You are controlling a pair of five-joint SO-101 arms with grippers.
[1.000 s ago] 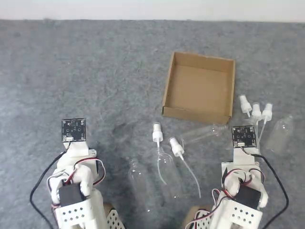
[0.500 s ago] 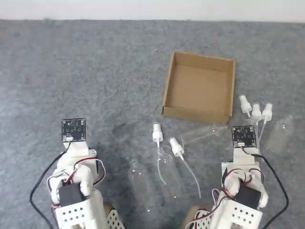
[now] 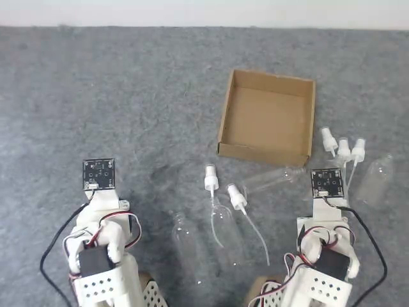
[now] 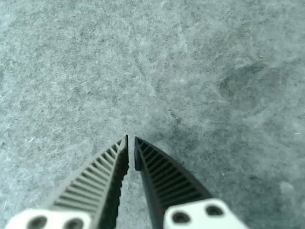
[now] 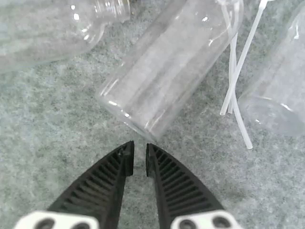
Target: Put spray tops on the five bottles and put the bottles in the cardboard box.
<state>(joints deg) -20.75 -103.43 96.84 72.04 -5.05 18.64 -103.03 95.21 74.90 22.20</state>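
My left gripper (image 4: pixel 131 138) and right gripper (image 5: pixel 139 144) sit pressed together, empty; the right should spread wide before straddling the lying clear plastic bottle (image 5: pixel 167 67) mid-body.

My left arm (image 3: pixel 99 252) sits folded up low on its side. My right arm (image 3: pixel 326 256) sits folded the same way on the other side. The two are well apart, and both face forward.

My left gripper (image 4: pixel 131 138) points down. Its two dark, ribbed fingers (image 4: pixel 105 176) are pressed nearly together, with just a thin slit at the tips.

My right gripper (image 5: pixel 139 144) points down too. Its tips are close together as well, with a thin gap between them.
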